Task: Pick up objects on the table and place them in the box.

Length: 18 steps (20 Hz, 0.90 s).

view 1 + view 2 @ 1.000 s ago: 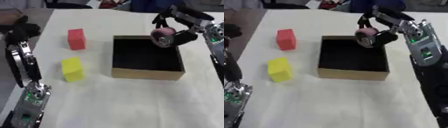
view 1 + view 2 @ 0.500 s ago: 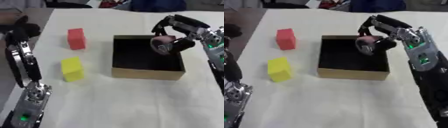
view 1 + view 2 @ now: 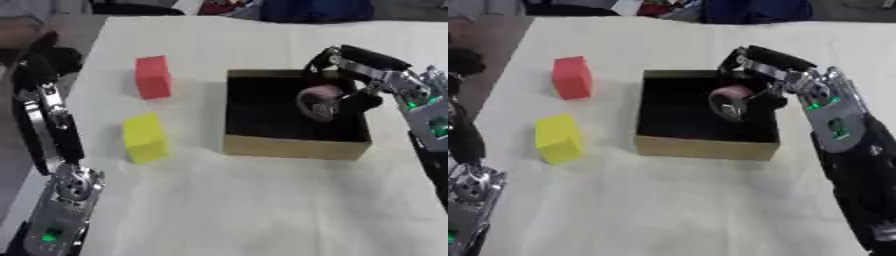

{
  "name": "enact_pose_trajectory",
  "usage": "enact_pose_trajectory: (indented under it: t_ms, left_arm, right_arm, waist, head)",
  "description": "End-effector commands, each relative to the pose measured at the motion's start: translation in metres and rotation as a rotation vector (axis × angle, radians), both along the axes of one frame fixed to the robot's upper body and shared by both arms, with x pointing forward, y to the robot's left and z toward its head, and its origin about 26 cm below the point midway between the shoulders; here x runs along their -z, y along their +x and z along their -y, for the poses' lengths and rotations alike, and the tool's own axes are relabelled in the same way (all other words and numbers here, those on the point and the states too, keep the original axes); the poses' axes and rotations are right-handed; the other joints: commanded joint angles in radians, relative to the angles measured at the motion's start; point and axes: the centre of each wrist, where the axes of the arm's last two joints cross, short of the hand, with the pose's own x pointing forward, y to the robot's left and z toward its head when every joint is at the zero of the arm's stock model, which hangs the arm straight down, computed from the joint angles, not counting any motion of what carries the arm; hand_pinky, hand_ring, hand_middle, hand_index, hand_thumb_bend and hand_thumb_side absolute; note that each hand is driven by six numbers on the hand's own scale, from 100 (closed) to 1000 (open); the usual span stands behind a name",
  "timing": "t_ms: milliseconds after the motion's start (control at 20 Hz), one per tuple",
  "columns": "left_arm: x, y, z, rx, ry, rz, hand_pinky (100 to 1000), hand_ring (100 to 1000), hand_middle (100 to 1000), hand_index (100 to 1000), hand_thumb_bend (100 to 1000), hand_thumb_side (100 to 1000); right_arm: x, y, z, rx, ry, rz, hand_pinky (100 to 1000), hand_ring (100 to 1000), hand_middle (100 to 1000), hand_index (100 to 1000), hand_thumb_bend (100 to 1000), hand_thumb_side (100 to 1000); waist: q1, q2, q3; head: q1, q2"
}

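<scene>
My right hand [image 3: 765, 75] reaches over the open box [image 3: 293, 146] and is shut on a pink round object [image 3: 317, 102], held above the box's dark inside near its right wall. A red block [image 3: 153, 76] stands on the white table to the left of the box. A yellow block [image 3: 144, 137] lies nearer to me, also left of the box. My left arm rises along the left edge, with the left hand [image 3: 39, 59] dark and blurred at the upper left, away from the blocks.
The white tablecloth [image 3: 236, 210] stretches in front of the box. The table's left edge [image 3: 87, 55] runs close to the red block. Dark and coloured shapes lie beyond the far edge.
My right hand has carried the pink object from above the box's far right corner down and leftward over its inside. The blocks have not moved.
</scene>
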Motion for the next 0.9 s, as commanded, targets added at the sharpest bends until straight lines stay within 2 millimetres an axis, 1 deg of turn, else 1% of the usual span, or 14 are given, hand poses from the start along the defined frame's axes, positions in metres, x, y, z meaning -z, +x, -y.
enact_pose_trajectory:
  t_ms: [50,150,250,300,400,500,600,650,700,900]
  left_arm:
    - [-0.007,-0.002,0.001,0.01,0.008,0.025,613,613,551,768,190,1000]
    - [-0.007,-0.001,0.001,0.011,0.007,0.025,613,613,551,766,190,1000]
    - [-0.007,-0.001,0.001,0.012,0.007,0.025,613,612,550,765,190,1000]
    - [-0.007,-0.001,0.001,0.012,0.007,0.025,613,612,550,765,190,1000]
    - [-0.007,-0.002,0.001,0.012,0.006,0.025,613,612,549,764,190,1000]
    - [-0.007,-0.002,0.001,0.012,0.006,0.025,613,612,549,764,190,1000]
    - [-0.007,-0.002,0.001,0.012,0.006,0.024,613,612,549,764,190,1000]
    - [-0.007,-0.002,0.001,0.013,0.006,0.024,613,612,549,764,190,1000]
    - [-0.007,-0.001,0.001,0.013,0.006,0.024,613,612,549,764,190,1000]
    - [-0.007,-0.001,0.001,0.013,0.007,0.024,613,612,549,764,190,1000]
  right_arm:
    - [-0.008,0.0,-0.001,-0.014,-0.033,0.032,863,788,366,410,100,128]
    - [-0.009,-0.001,0.0,-0.017,-0.049,0.046,866,794,391,432,100,163]
    - [-0.009,-0.001,0.0,-0.019,-0.064,0.063,872,805,431,480,100,292]
    - [-0.01,-0.001,0.0,-0.019,-0.071,0.072,878,817,469,520,100,374]
    - [-0.012,-0.002,0.001,-0.021,-0.081,0.094,889,838,533,599,100,502]
    - [-0.016,-0.002,0.003,-0.02,-0.084,0.123,904,860,591,666,100,593]
    - [-0.022,-0.003,0.005,-0.018,-0.08,0.153,919,882,639,717,100,654]
    - [-0.025,-0.003,0.006,-0.016,-0.078,0.168,923,888,652,729,100,670]
    - [-0.028,-0.004,0.006,-0.014,-0.075,0.179,930,898,674,750,113,701]
    - [-0.036,-0.006,0.01,-0.001,-0.048,0.216,930,899,675,745,113,692]
  waist:
    - [0.003,-0.017,0.001]
    - [0.003,-0.017,0.0]
    - [0.003,-0.017,0.0]
    - [0.003,-0.017,0.0]
    - [0.003,-0.018,0.001]
    - [0.002,-0.018,0.001]
    - [0.002,-0.018,-0.001]
    - [0.001,-0.018,-0.001]
    - [0.001,-0.018,-0.002]
    - [0.0,-0.019,0.0]
  head:
    - [0.001,-0.01]
    - [0.001,-0.011]
    - [0.001,-0.012]
    - [0.001,-0.012]
    - [0.002,-0.012]
    - [0.003,-0.012]
    - [0.004,-0.012]
    - [0.005,-0.012]
    - [0.005,-0.013]
    - [0.005,-0.013]
